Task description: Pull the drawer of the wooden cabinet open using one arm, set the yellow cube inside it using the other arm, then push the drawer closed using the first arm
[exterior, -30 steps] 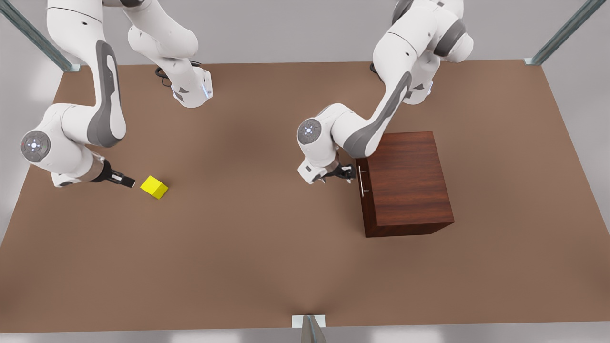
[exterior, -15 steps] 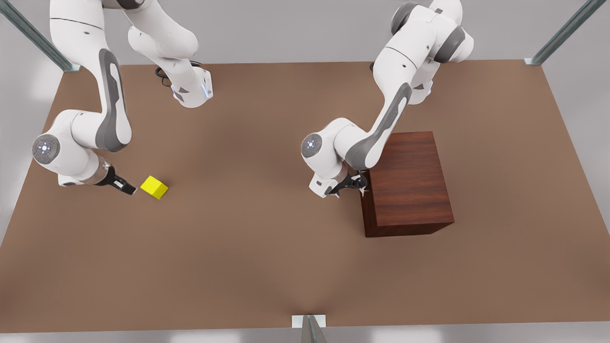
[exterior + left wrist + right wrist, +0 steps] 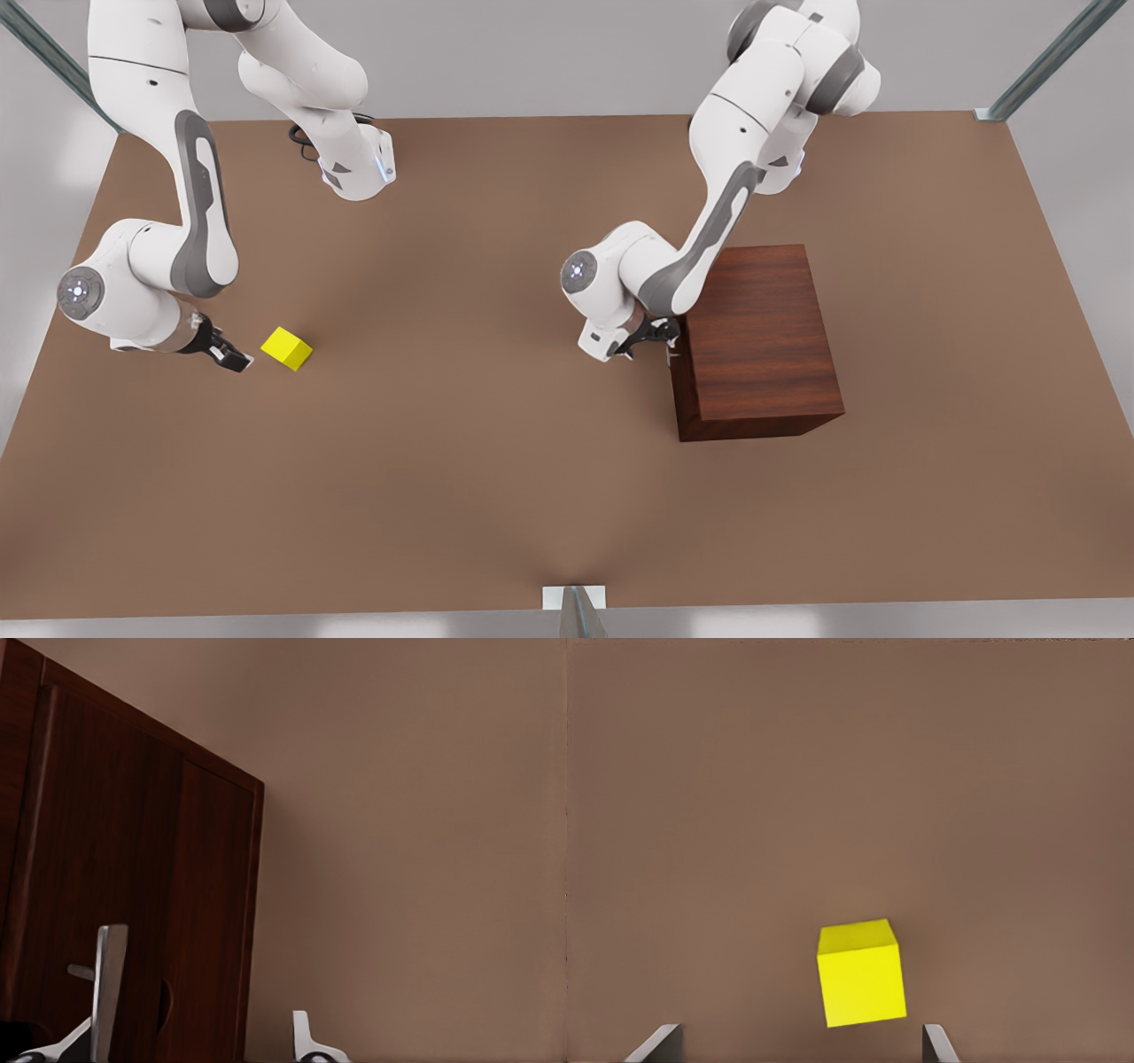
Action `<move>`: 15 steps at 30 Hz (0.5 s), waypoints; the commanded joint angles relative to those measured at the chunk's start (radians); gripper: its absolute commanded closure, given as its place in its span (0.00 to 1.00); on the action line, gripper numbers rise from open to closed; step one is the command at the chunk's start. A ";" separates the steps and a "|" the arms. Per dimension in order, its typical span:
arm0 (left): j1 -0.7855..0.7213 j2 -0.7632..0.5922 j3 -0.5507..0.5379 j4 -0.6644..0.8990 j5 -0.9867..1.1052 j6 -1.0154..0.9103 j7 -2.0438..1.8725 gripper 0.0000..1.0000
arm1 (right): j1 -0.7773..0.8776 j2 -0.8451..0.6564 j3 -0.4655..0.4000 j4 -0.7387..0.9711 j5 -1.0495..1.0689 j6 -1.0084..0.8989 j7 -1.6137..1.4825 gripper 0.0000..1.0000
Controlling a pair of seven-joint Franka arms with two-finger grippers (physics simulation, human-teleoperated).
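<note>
Now the left gripper (image 3: 654, 335) sits right of centre in the front view, hard against the cabinet (image 3: 762, 341) at its front face. Over the last second it has closed in from just clear of the handle (image 3: 109, 988) to the drawer (image 3: 115, 904) front itself. In the left wrist view its fingers (image 3: 301, 1041) stand apart, one either side of the silver bar, so it is open around the handle and not yet clamped. The drawer looks fully shut, flush with the cabinet.

At the left of the front view, the right gripper (image 3: 229, 356) has crept closer to the cube (image 3: 286, 347) and tipped lower, stopping just beside it without touching. The right wrist view shows its two fingers (image 3: 656, 1045) spread wide with the cube ahead, between their lines. The cube rests on the table (image 3: 461, 461), well apart from the cabinet.

Both arms seem poised: closing on the handle and pulling likely comes first, with the cube pick-up ready to follow.
</note>
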 commanded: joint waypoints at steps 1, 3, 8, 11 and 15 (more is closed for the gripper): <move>0.000 0.002 0.000 0.002 -0.004 0.050 -0.106 0.00 | 0.000 -0.004 0.000 0.005 0.003 0.000 0.031 0.00; -0.002 0.001 -0.003 0.015 -0.006 0.047 -0.105 0.00 | 0.000 -0.004 0.000 0.005 0.003 0.000 0.031 0.00; -0.043 0.001 -0.005 0.041 -0.007 0.039 -0.106 0.00 | 0.000 -0.004 0.000 0.005 0.003 0.000 0.031 0.00; -0.057 0.001 -0.005 0.061 -0.007 0.033 -0.108 0.00 | 0.001 -0.003 0.000 0.005 0.003 0.000 0.030 0.00; -0.077 0.004 -0.005 0.067 -0.004 0.033 -0.108 0.00 | 0.001 -0.003 0.000 0.005 0.003 0.000 0.031 0.00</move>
